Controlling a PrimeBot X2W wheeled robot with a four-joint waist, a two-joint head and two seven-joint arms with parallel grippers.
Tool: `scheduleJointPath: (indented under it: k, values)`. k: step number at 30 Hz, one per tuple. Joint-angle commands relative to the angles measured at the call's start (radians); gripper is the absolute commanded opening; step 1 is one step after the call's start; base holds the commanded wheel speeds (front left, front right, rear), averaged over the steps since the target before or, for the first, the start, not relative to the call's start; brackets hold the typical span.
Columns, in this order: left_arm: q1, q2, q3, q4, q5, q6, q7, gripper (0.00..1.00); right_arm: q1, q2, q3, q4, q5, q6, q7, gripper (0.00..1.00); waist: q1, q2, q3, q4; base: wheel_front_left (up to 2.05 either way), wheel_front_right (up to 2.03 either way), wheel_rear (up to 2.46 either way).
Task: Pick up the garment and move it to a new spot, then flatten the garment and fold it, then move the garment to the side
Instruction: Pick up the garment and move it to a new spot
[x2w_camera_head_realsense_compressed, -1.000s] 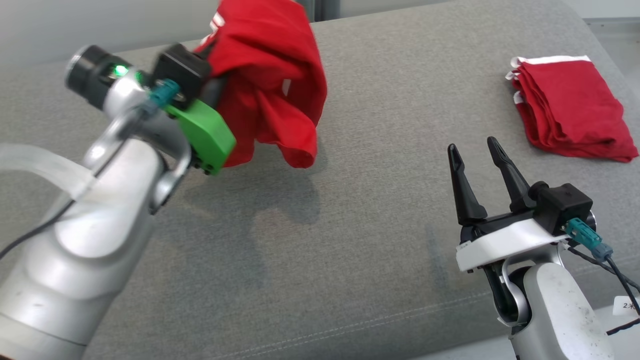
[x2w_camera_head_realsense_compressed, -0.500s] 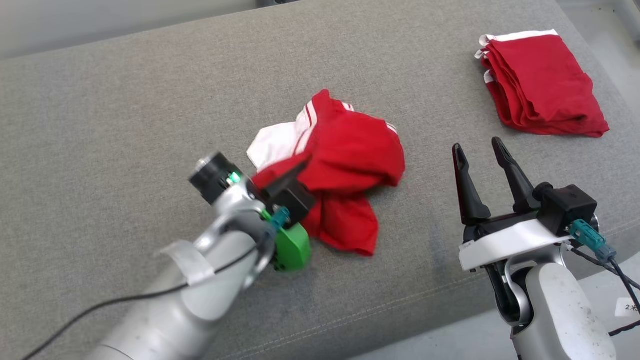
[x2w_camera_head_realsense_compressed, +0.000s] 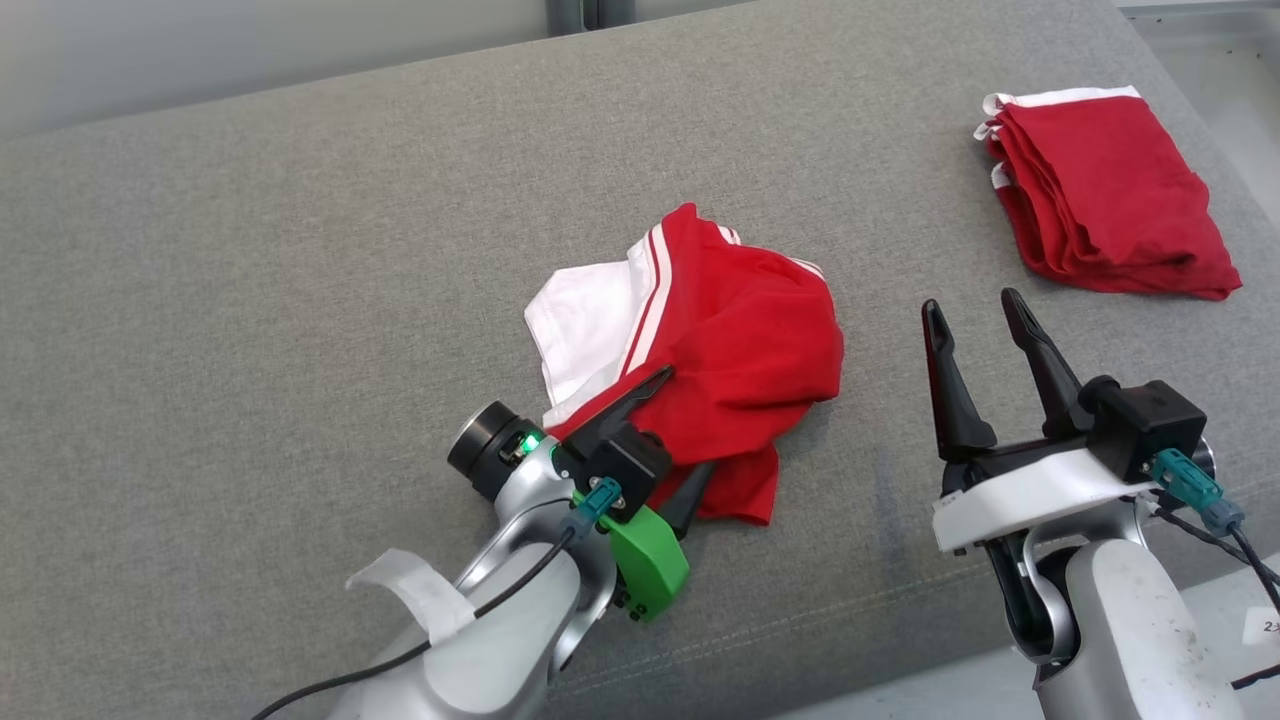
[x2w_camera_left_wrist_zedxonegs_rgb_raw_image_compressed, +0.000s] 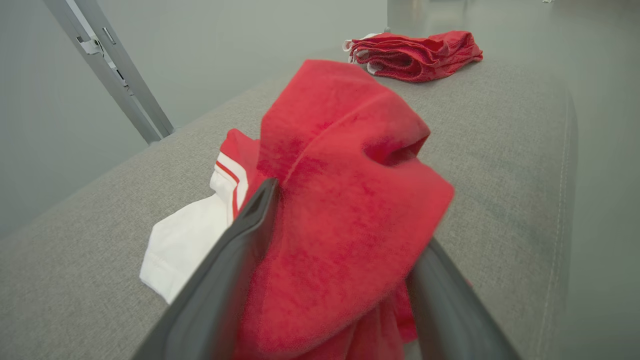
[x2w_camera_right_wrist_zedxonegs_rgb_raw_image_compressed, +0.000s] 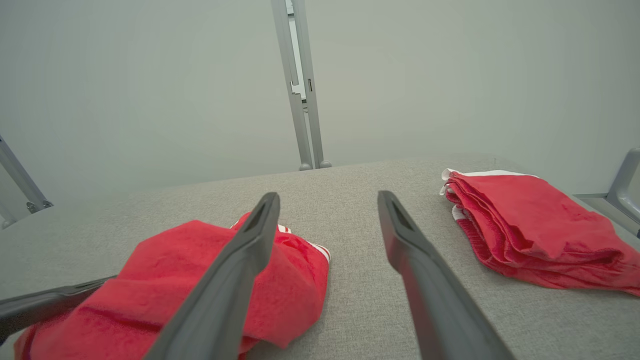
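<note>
Garment (x2w_camera_head_realsense_compressed: 745, 345), red and white, crumpled, white label (x2w_camera_head_realsense_compressed: 1262, 628) at right, begins "2"

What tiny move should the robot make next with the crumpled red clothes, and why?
Probably draw the left tool straight back off the garment. Its jaws stand open on either side of a red fold, and the garment lies in a crumpled heap on the grey cushion, so it looks placed and ready for flattening.

The dark two-fingered left gripper (x2w_camera_head_realsense_compressed: 682, 432) on its silver arm reaches forward, jaws spread wide. The right gripper (x2w_camera_head_realsense_compressed: 971, 304) points forward, jaws apart.
</note>
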Motion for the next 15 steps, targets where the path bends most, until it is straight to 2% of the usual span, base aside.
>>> scheduleJointPath:
  k: [1, 8, 15]
  values:
    - [0.018, -0.002, 0.016, -0.009, -0.025, -0.003, -0.005, 1.00, 0.016, -0.001, -0.003, -0.004, -0.003, -0.001, 0.003, 1.00, 0.0000, -0.0001, -0.012, 0.011, 0.00, 0.00, 0.00]
    - [0.079, -0.008, 0.079, -0.054, -0.119, -0.008, -0.004, 1.00, 0.039, -0.001, -0.021, -0.014, -0.010, -0.001, 0.012, 1.00, 0.0000, -0.0001, -0.044, 0.043, 0.00, 0.00, 0.00]
    - [0.180, -0.008, 0.137, -0.078, -0.239, -0.040, -0.005, 1.00, 0.066, -0.002, -0.035, -0.024, -0.018, -0.001, 0.022, 1.00, 0.0000, -0.0001, -0.075, 0.076, 0.00, 0.00, 0.00]
